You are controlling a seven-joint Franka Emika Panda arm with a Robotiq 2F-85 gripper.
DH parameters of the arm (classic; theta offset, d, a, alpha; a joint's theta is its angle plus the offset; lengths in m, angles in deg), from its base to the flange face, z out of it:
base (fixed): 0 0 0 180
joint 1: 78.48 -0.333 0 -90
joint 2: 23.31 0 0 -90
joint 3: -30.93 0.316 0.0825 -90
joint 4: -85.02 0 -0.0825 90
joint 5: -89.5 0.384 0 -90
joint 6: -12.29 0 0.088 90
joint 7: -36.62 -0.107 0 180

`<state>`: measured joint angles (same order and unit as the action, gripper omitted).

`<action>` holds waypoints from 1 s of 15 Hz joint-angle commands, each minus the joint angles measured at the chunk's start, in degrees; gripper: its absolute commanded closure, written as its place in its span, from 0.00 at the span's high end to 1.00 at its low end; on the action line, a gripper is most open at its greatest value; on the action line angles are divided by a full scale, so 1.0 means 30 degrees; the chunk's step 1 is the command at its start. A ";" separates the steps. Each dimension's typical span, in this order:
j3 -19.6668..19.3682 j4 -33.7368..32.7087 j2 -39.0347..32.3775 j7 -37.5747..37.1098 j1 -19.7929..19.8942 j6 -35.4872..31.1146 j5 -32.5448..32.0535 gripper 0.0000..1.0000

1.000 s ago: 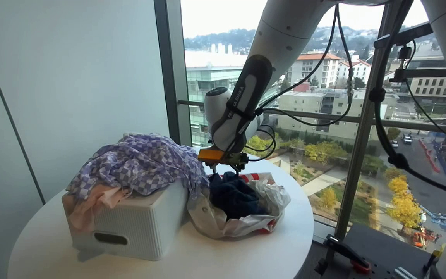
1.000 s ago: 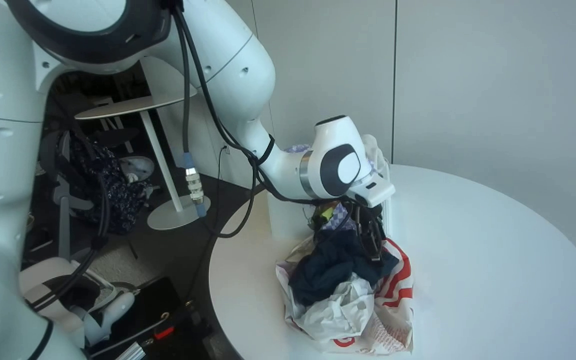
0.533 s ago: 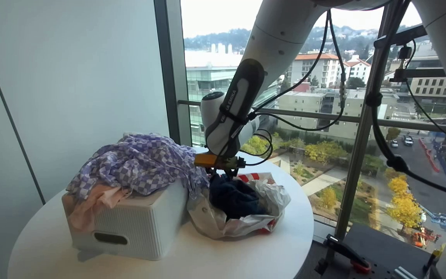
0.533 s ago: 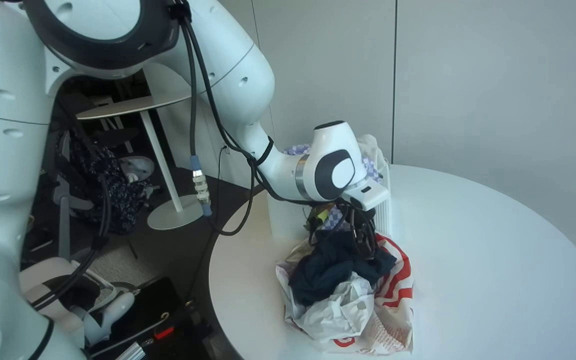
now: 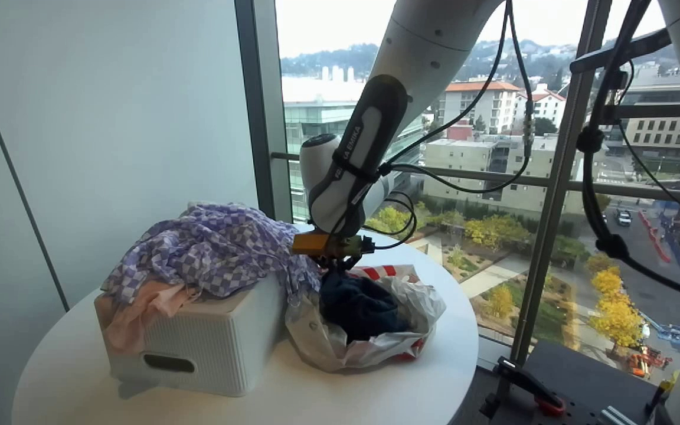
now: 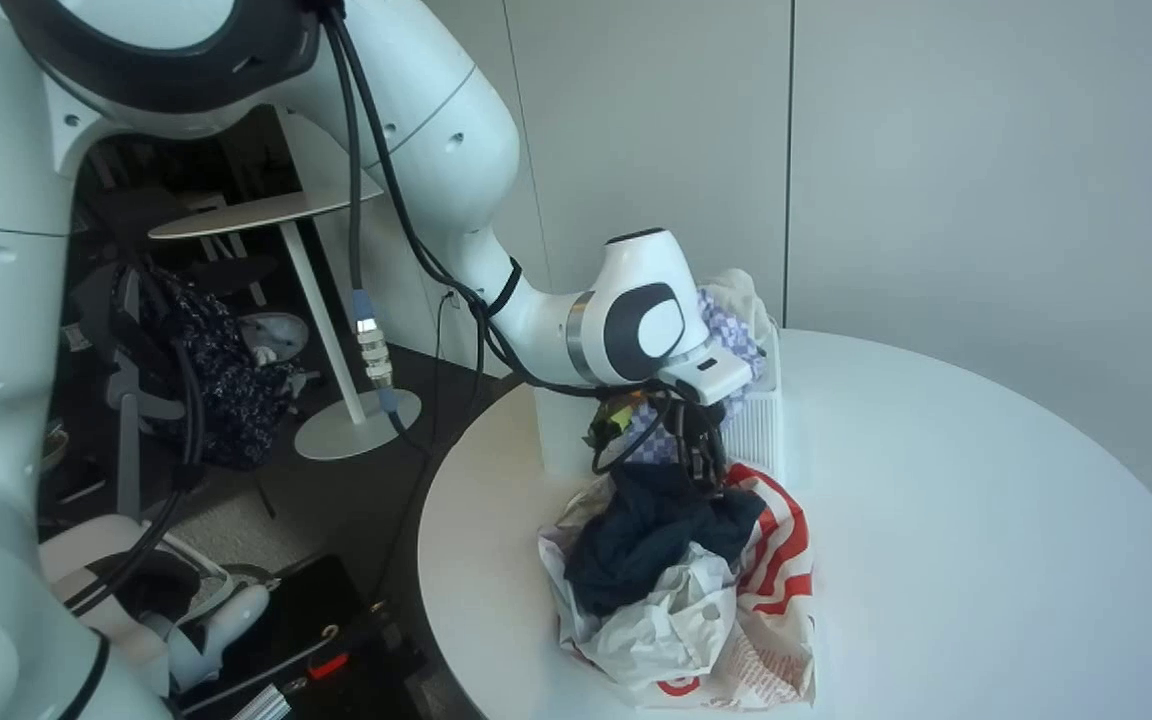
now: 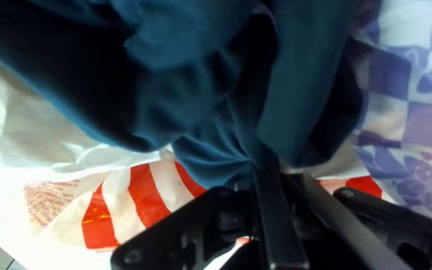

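Observation:
Folds of the dark blue cloth (image 7: pixel 186 56) run together at the tips of my gripper (image 7: pixel 281 173), whose jaws are shut on a pinch of it. This cloth lies bunched inside a white plastic bag with red stripes (image 6: pixel 786 550), and its bulk still rests there in both exterior views. My gripper (image 5: pixel 335 268) points down at the cloth's edge, on the side towards the white bin (image 5: pixel 245 348). The exact pinched part is hidden between the fingers. A purple checkered cloth (image 5: pixel 216 248) is heaped over the bin and hangs close beside the gripper.
A peach cloth (image 5: pixel 151 307) droops over the bin's front edge. Bag and bin stand side by side on a round white table (image 6: pixel 946 520). Behind the table is a tall window with a dark frame post (image 5: pixel 255 118). Cables (image 6: pixel 496 320) loop along the arm.
The jaws have gone from open to shut, gathering the dark blue cloth. The arm has shifted slightly towards the bin side. Bag and cloth have moved a little too.

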<state>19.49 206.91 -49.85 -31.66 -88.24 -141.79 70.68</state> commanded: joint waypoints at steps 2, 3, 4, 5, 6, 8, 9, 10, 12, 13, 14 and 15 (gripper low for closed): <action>-0.0335 0.2131 0.4040 0.0130 -0.0550 0.3470 -0.0400 0.08; -0.0147 0.2524 0.4994 0.0119 -0.0459 0.4379 -0.0719 0.08; 0.0284 0.2834 0.5786 0.0473 -0.0157 0.5050 -0.0609 0.08; 0.0693 0.3227 0.6686 0.0833 0.0092 0.5703 -0.0400 0.07; 0.1038 0.3507 0.7455 0.1142 0.0290 0.6306 -0.0237 0.07; 0.1838 0.4156 0.8978 0.2725 0.0866 0.7025 0.0998 0.07; 0.2189 0.4347 0.9563 0.3784 0.1140 0.7333 0.2078 0.07; 0.2469 0.4571 1.0074 0.5484 0.1419 0.7455 0.3680 0.07; 0.2607 0.4222 1.0008 0.6316 0.1886 0.8606 0.4692 0.08; 0.2723 0.4029 0.9656 0.5053 0.2182 0.8715 0.3249 0.08; 0.2837 0.3783 0.9151 0.4036 0.2451 0.8817 0.2195 0.07; 0.2878 0.3672 0.8766 0.3398 0.2673 0.8737 0.1349 0.07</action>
<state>26.61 219.10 -21.04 -16.62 -82.93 -116.18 80.35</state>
